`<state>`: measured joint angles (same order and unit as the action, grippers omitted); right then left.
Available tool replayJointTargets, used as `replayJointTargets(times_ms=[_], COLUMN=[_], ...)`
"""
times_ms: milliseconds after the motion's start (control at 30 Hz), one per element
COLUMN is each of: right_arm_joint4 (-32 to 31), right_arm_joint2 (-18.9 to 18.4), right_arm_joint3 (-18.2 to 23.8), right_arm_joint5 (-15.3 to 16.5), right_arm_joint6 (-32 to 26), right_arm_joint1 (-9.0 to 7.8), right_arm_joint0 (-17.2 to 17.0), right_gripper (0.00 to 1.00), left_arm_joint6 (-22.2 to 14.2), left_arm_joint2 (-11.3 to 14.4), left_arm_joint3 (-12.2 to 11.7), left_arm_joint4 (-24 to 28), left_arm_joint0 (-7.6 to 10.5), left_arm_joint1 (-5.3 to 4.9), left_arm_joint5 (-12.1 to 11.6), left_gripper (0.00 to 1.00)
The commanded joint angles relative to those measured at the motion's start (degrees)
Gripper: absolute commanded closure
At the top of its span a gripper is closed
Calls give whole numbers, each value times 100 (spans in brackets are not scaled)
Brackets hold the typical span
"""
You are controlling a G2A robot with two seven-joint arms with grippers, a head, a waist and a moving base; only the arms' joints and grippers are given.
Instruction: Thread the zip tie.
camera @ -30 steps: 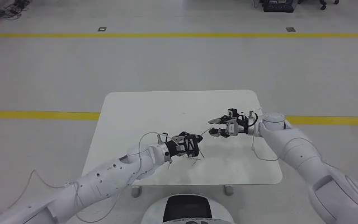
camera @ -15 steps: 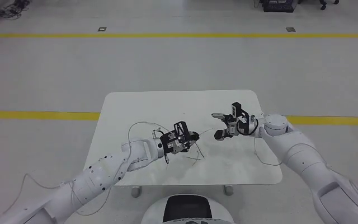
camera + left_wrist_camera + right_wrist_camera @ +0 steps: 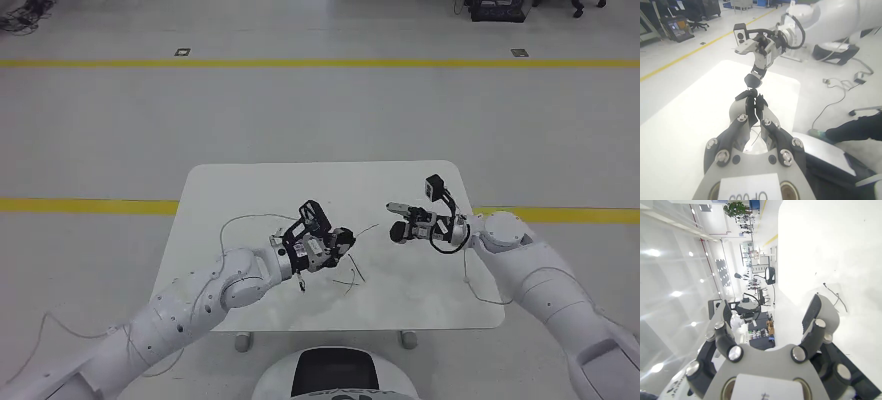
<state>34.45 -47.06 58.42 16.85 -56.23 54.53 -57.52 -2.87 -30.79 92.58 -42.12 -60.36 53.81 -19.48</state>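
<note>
My left gripper (image 3: 337, 243) hangs over the middle of the white table (image 3: 240, 200), shut on a thin black zip tie (image 3: 362, 234). In the left wrist view the left gripper (image 3: 755, 103) pinches the zip tie (image 3: 745, 94), whose dark end sticks out past the tips. My right gripper (image 3: 396, 222) is a short way to the right, open and turned on its side, facing the left gripper. Its lower fingertip (image 3: 752, 81) sits just beyond the tie's end. The right wrist view shows the right gripper (image 3: 770, 308) spread wide with nothing between its fingers.
Several loose zip ties (image 3: 351, 276) lie on the table toward its front edge, below the left gripper; in the right wrist view these loose ties (image 3: 837, 297) lie past one fingertip. A thin white cable (image 3: 245, 218) loops over the table beside the left arm.
My left gripper stayed in about the same place, with its wrist rolled over. The right wrist rolled too and drew back slightly to the right, opening wide.
</note>
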Motion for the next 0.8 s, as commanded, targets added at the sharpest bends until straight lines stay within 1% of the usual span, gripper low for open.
replayJointTargets(times_ms=[0,33,133,233,267,300,567,600,633,667,733,767], right_arm_joint4=[-303,-420,-718,-899,-912,-905,-905,-905,-1019,-1109,-1083,-1182], right_arm_joint2=[-87,-138,-334,-562,-621,-665,-665,-665,-677,-689,-832,-950], right_arm_joint3=[60,121,341,531,625,657,657,657,626,726,812,941], right_arm_joint5=[263,263,263,263,263,263,263,263,263,263,263,263], right_arm_joint6=[44,71,130,120,29,-41,-41,-41,101,92,-209,-422], right_arm_joint1=[-39,-51,-74,-71,-62,-56,-56,-56,-58,-54,-66,-73], right_arm_joint0=[-57,-80,-194,-314,-358,-391,-391,-391,-413,-424,-455,-478], right_gripper=[0,0,0,0,0,0,0,0,0,0,0,0], left_arm_joint6=[-95,-127,-318,-361,-370,-379,-365,-293,-256,-277,-396,-544], left_arm_joint2=[61,92,192,265,291,312,308,275,237,179,96,28], left_arm_joint3=[-26,-14,-93,-191,-217,-241,-245,-263,-290,-337,-340,-343], left_arm_joint4=[406,580,1014,1432,1584,1653,1682,1892,2213,2617,3350,3779], left_arm_joint0=[58,87,186,244,249,278,265,208,153,116,57,50], left_arm_joint1=[-16,-20,-38,-45,-44,-44,-42,-29,-15,0,16,18], left_arm_joint5=[0,0,0,0,0,0,18,74,55,0,0,0], left_gripper=[100,100,100,100,100,100,100,100,100,100,100,100])
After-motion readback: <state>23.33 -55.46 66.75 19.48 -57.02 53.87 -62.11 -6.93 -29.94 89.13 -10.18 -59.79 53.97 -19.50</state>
